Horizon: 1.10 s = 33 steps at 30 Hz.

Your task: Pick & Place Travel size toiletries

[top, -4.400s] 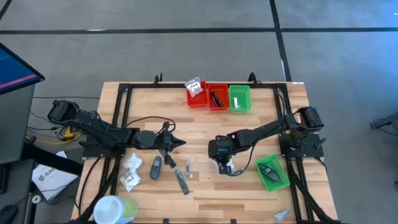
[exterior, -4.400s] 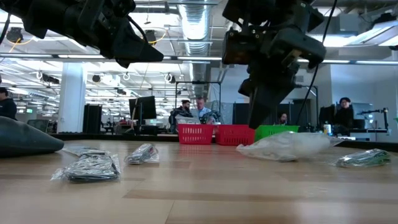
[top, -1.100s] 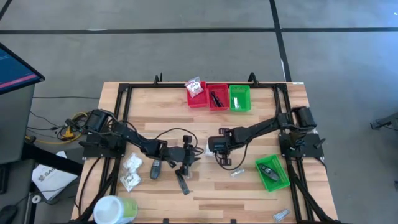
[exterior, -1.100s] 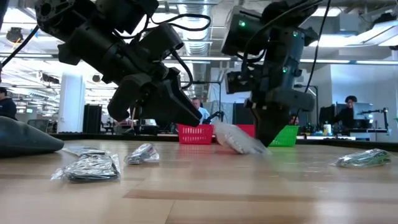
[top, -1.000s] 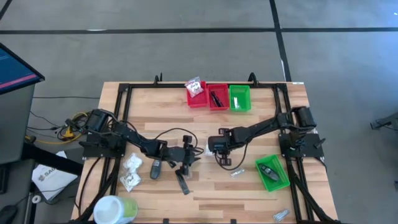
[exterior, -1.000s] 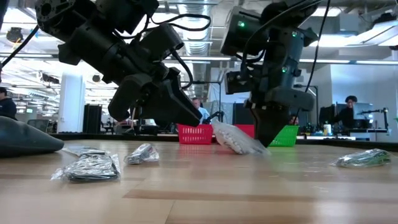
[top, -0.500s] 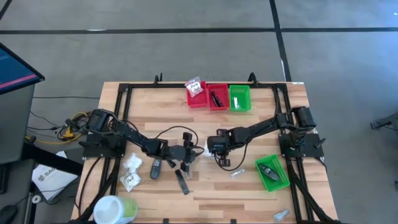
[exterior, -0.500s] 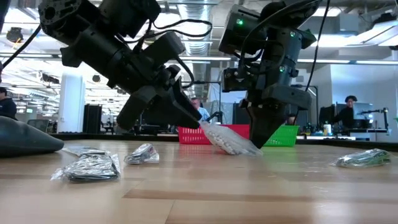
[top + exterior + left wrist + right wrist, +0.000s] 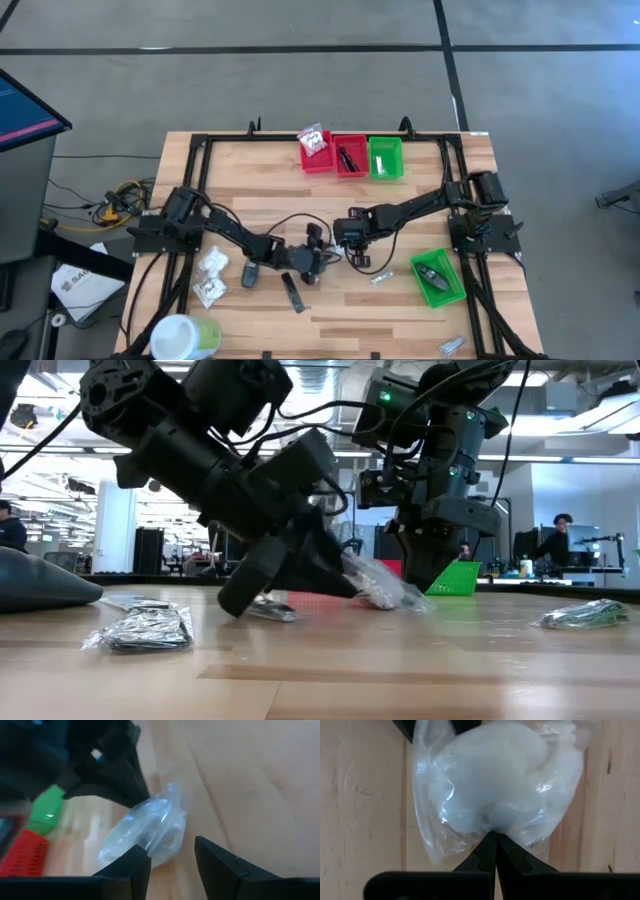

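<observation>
At mid-table the left gripper [image 9: 170, 862] has slid in, fingers parted beside the clear packet [image 9: 495, 785] that the right gripper [image 9: 491, 851] pinches shut, suggesting a handover.

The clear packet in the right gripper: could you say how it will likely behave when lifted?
The packet is thin crinkled film around a soft white wad, so it should sag and flop. It probably weighs little. The right gripper is shut only on the film's edge, so it may slip or swing; the left gripper stands open beside it.
</observation>
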Each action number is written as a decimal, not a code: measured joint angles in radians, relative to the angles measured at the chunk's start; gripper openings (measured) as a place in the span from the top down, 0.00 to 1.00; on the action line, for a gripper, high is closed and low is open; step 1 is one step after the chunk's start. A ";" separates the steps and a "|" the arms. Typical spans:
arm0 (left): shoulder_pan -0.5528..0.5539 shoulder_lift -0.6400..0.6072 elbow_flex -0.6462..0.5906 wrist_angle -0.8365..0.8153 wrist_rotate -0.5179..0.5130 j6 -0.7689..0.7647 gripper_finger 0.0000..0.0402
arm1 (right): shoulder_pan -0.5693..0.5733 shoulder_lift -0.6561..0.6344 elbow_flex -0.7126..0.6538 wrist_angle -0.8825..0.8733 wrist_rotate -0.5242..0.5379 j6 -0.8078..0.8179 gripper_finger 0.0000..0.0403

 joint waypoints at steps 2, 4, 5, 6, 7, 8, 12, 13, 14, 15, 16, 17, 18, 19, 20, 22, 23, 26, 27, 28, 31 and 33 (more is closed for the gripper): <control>-0.008 -0.002 -0.001 -0.002 -0.025 0.012 0.65 | 0.000 0.000 0.000 0.000 -0.002 0.000 1.00; -0.013 -0.009 -0.002 -0.003 -0.040 0.013 0.66 | 0.001 0.000 0.000 0.000 -0.002 0.000 1.00; -0.014 -0.013 -0.002 0.000 -0.042 0.014 0.67 | 0.001 0.000 0.000 0.001 -0.003 0.000 1.00; -0.016 -0.017 -0.002 0.003 -0.042 0.013 0.68 | 0.001 0.000 0.000 0.001 -0.003 0.000 1.00; -0.018 -0.018 -0.002 0.005 -0.043 0.013 0.69 | 0.001 0.000 0.000 0.001 -0.003 0.000 1.00; -0.019 -0.018 -0.002 0.003 -0.043 0.013 0.70 | 0.001 0.000 0.000 0.001 -0.003 0.000 1.00; -0.021 -0.018 -0.002 0.005 -0.043 0.012 0.73 | 0.001 0.000 0.000 0.001 -0.003 0.000 1.00; -0.021 -0.018 -0.002 0.003 -0.042 0.012 0.74 | 0.001 0.000 0.000 0.002 -0.003 0.000 1.00; -0.021 -0.018 -0.002 0.002 -0.042 0.012 0.74 | 0.001 0.000 0.000 0.002 -0.003 0.000 1.00; -0.021 -0.018 -0.002 0.004 -0.043 0.011 0.75 | 0.001 0.000 0.000 0.002 -0.003 0.000 1.00; -0.021 -0.018 -0.002 0.006 -0.043 0.009 0.76 | 0.001 0.000 0.000 0.002 -0.003 0.000 1.00; -0.021 -0.018 -0.002 0.007 -0.042 0.004 0.77 | 0.001 0.000 0.000 0.003 -0.003 -0.003 1.00; -0.021 -0.018 -0.002 0.009 -0.042 -0.010 0.78 | 0.001 0.000 0.000 0.005 -0.003 -0.005 1.00; -0.021 -0.018 -0.002 0.014 -0.042 -0.028 0.80 | 0.001 0.000 0.000 0.008 -0.003 -0.007 1.00; -0.021 -0.020 -0.002 0.018 -0.042 -0.048 0.82 | 0.001 0.000 0.000 0.011 -0.003 -0.008 1.00; -0.021 -0.037 -0.002 0.016 -0.042 -0.079 0.90 | 0.001 0.000 0.004 0.007 -0.003 -0.008 1.00; -0.021 -0.049 -0.002 0.017 -0.042 -0.086 0.95 | 0.001 0.000 0.009 0.003 -0.003 -0.009 1.00; -0.021 -0.105 -0.012 0.019 -0.042 -0.100 0.98 | 0.001 0.000 0.020 0.004 -0.003 -0.019 1.00; -0.022 -0.123 -0.019 0.020 -0.042 -0.112 0.99 | 0.002 0.000 0.023 0.000 -0.003 -0.025 1.00; -0.022 -0.145 -0.033 0.016 -0.041 -0.124 0.99 | 0.002 0.000 0.027 -0.005 -0.002 -0.027 1.00; -0.022 -0.205 -0.073 0.015 -0.034 -0.161 1.00 | 0.003 0.000 0.050 -0.005 -0.002 -0.029 1.00; -0.022 -0.242 -0.103 0.013 -0.035 -0.173 1.00 | 0.004 0.000 0.055 -0.007 -0.002 -0.029 1.00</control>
